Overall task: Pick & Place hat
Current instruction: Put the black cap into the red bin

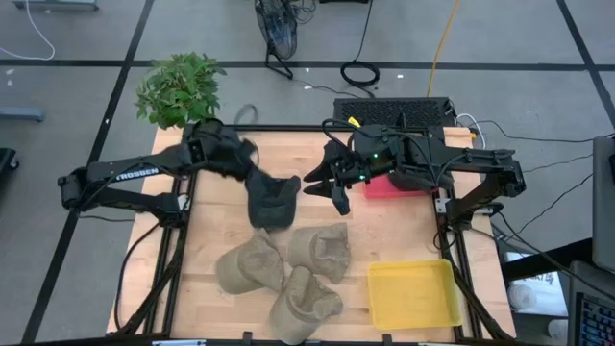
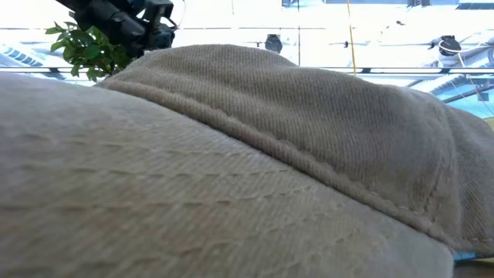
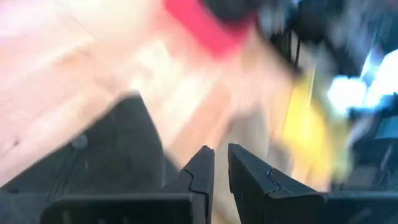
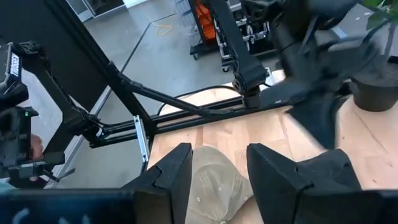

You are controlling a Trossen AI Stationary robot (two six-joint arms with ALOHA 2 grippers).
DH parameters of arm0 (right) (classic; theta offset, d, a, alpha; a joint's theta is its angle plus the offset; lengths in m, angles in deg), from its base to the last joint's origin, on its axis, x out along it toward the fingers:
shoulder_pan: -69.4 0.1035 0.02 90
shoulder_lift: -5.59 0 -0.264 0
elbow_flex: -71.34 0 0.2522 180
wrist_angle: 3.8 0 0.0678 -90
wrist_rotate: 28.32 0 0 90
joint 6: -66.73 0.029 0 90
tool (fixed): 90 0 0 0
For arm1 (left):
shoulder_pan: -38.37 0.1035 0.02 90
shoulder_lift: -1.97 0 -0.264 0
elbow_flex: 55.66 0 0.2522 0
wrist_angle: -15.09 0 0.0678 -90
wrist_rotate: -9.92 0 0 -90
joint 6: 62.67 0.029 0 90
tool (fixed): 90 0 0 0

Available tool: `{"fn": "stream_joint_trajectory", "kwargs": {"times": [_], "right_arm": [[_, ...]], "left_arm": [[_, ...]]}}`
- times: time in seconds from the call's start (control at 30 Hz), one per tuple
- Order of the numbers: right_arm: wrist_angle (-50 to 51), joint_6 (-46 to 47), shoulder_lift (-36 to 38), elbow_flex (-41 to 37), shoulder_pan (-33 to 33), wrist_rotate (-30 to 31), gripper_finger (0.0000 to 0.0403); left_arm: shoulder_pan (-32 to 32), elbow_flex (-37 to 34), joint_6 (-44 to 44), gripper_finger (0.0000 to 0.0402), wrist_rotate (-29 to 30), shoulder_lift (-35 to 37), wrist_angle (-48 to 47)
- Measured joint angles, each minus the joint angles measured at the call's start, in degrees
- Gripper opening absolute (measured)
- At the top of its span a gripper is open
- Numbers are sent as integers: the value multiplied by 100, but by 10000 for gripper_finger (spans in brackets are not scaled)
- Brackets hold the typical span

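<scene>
High view: a yellow tray (image 1: 411, 293) at the table's near right corner holds nothing, and a red tray (image 1: 389, 187) lies under the right arm. "TROSSEN" is printed on the left arm. The left gripper (image 1: 252, 159), nearly closed, hovers over a dark hat (image 1: 272, 201) lying mid-table. The right gripper (image 1: 327, 187) hovers open beside it. Three tan hats (image 1: 288, 269) crowd the near edge.

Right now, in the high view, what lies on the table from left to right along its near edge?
Tan hat → tan hat → yellow tray. A third tan hat overlaps these, so I leave it out; the dark hat lies farther back.
</scene>
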Motion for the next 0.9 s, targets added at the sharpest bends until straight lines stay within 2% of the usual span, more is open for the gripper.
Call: {"fn": "stream_joint_trajectory", "kwargs": {"times": [0.1,0.17,0.2,0.27,0.37,0.43,0.5,0.6,0.8,0.9], "right_arm": [[-30,-18,117,-11,9,0,141],[-172,-25,224,0,9,-4,141],[-148,-49,294,-1,9,-3,141],[-281,-84,398,-2,9,0,141],[-299,-111,615,-7,9,24,141],[-318,-124,772,-4,9,102,141],[-308,-149,906,-3,9,266,141],[-275,-230,1043,-2,9,524,141],[-203,-302,1165,0,9,774,141],[-170,-306,1165,-1,9,772,141]], "left_arm": [[440,0,-582,51,-310,35,553],[638,-4,-633,51,-793,27,1088],[697,13,-527,51,-1127,16,1361],[773,215,68,51,-1938,-153,1334],[745,753,1038,51,-2724,-708,-123],[595,1227,2053,51,-2857,-1187,-1393],[386,1732,3168,51,-2633,-1635,-2595],[104,2272,4419,51,-1620,-2197,-3751],[-94,2509,4022,51,165,-2495,-3972],[-148,2423,4291,51,928,-2493,-4053]]}}
